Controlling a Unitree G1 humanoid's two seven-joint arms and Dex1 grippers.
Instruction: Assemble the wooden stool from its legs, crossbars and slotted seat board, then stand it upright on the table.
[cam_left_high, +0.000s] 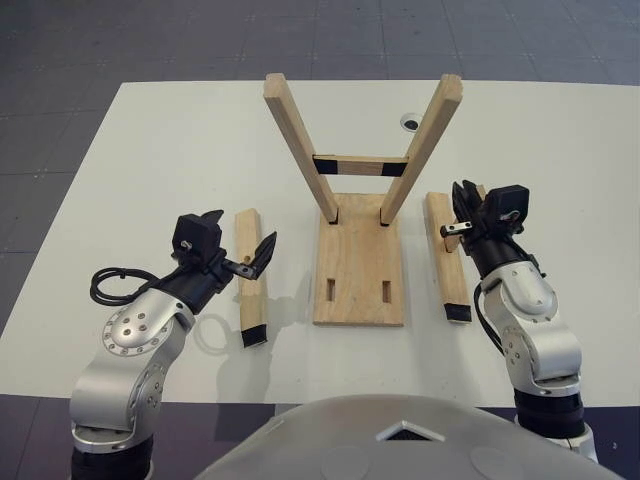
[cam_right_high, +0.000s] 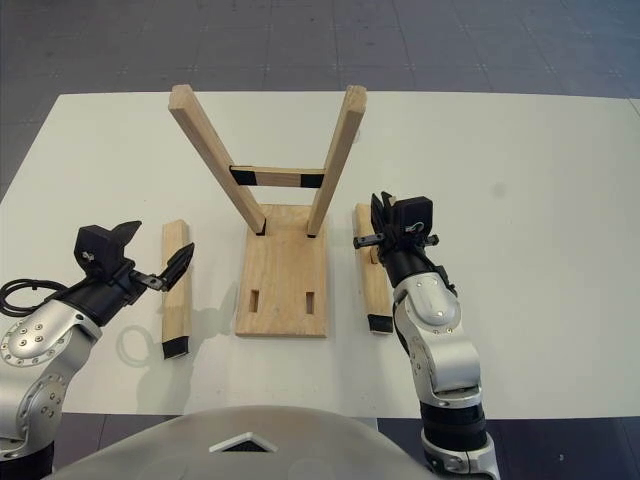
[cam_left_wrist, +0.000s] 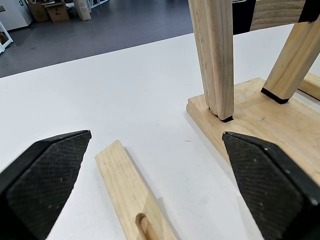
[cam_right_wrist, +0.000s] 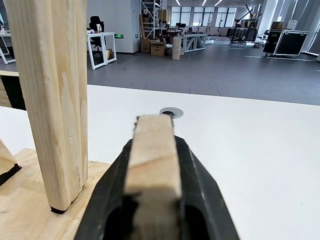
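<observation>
Pale wood leg (cam_left_high: 449, 275), black tip; white table (cam_left_high: 180, 150).

The left arm is bent at the elbow low on the robot's left, its forearm angled forward and inward. The left gripper (cam_left_high: 240, 234) is spread wide – one textured finger (cam_left_wrist: 46, 176) well apart from the other – with nothing between the pads. The right arm rises from its elbow with the forearm pointing forward and the wrist roughly level. The right gripper (cam_left_high: 461, 224) has its two black fingers closed on a crossbar – one pad against each side of the wood.
</observation>
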